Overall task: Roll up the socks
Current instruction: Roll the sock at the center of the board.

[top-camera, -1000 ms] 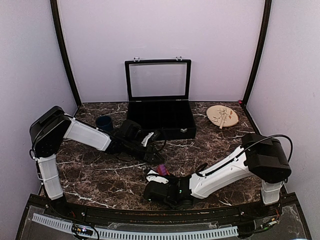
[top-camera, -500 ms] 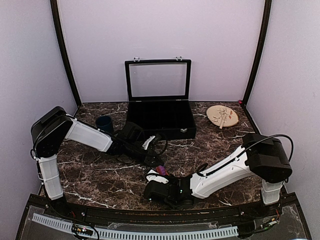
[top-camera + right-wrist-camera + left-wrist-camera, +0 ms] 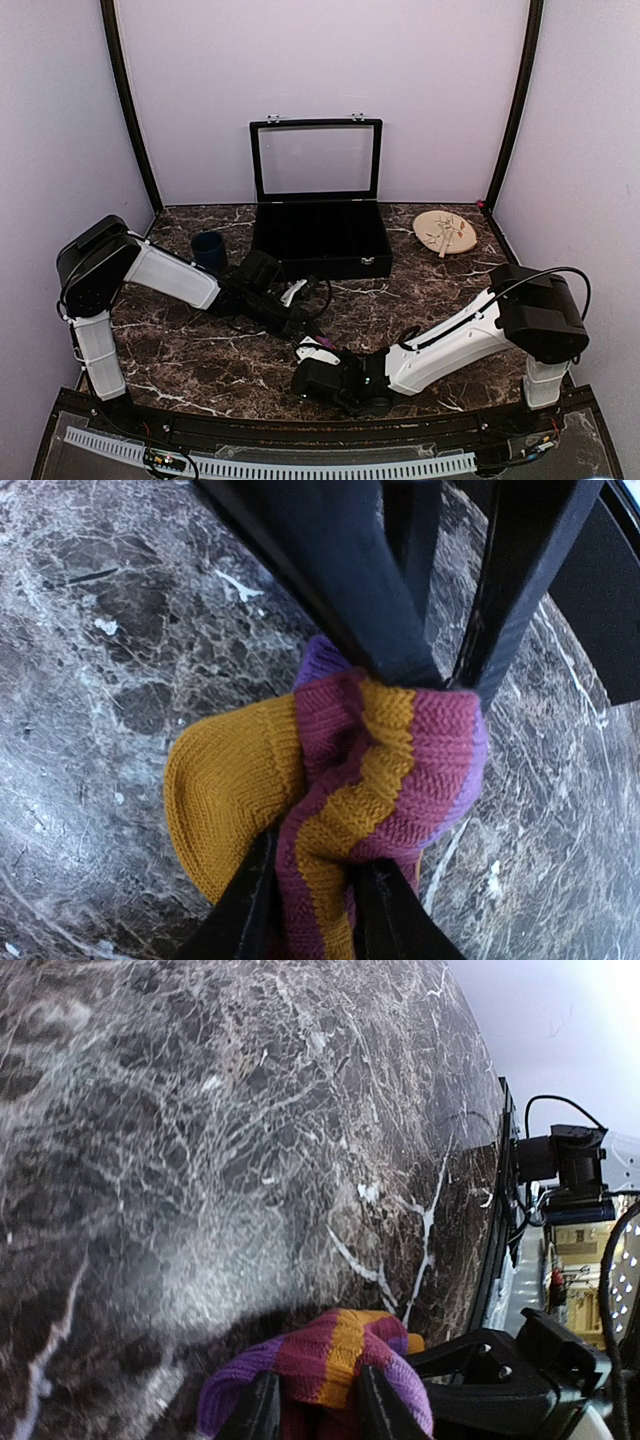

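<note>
One of the socks, maroon with purple and orange bands and an orange toe, is bunched into a lump just above the marble table near the front middle. My right gripper is shut on its lower part. My left gripper is part open at the same bundle from the opposite side, and its dark fingers reach down into the right wrist view. In the top view, the left gripper and the right gripper meet at the sock.
An open black box with its lid raised stands at the back centre. A dark blue cup sits behind the left arm. A round wooden plate lies at the back right. The table's front rail is close by.
The left jaws have narrowed at the sock. The left gripper has shifted slightly toward the near edge, and the right gripper has hardly moved.
</note>
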Controlling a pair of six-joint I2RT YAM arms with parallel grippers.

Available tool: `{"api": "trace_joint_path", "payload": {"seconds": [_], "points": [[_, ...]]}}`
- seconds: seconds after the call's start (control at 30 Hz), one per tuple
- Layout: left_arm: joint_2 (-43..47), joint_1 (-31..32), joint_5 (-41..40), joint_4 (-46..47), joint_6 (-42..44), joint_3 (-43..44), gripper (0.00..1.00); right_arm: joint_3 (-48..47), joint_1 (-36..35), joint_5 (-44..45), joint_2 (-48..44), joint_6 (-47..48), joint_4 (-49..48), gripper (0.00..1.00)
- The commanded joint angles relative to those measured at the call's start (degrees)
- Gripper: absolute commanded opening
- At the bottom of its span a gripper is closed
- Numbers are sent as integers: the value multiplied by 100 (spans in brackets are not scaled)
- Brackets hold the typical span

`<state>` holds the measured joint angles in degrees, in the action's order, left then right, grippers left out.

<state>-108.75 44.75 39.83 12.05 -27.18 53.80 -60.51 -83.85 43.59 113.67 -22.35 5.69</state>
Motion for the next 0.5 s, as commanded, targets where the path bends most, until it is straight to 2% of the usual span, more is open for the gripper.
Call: {"api": "trace_joint_path", "payload": {"seconds": [0.0, 0.1, 0.27, 0.47], "points": [[480, 68, 70, -59, 2, -167, 30, 321, -34, -1189, 315, -156, 669, 25], [564, 64, 5, -80, -28, -139, 32, 307, -36, -1209, 299, -156, 661, 25], [675, 63, -66, -77, -109, -51, 45, 312, -52, -1214, 295, -149, 641, 25], [579, 102, 139, -176, -25, -25, 45, 299, -53, -1205, 306, -121, 628, 25]]}}
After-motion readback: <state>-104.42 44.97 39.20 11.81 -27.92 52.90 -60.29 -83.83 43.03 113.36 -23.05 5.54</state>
